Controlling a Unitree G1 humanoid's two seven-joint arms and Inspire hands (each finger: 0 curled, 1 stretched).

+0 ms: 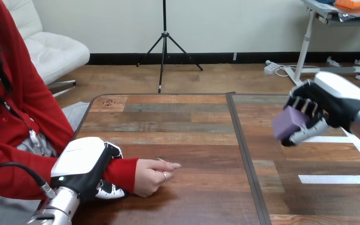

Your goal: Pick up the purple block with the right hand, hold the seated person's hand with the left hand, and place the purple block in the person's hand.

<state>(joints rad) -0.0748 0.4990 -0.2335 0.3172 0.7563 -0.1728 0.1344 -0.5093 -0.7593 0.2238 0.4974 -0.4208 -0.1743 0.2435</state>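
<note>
Purple block (289,123): clamped in right hand (336,99), raised above desk (192,140), right side. Left hand (82,158) curled round person's wrist (120,172). Advice: carry block left, release only once person's hand (151,177), now loosely closed, opens.

Positions at a glance

The person's hand (150,177) rests on the bench (192,117), toward its front left. Just left of it, the left hand (86,168) wraps the person's wrist. Well to its right and farther back, the right hand (337,98) holds the block (288,123) in its fingers.
</note>
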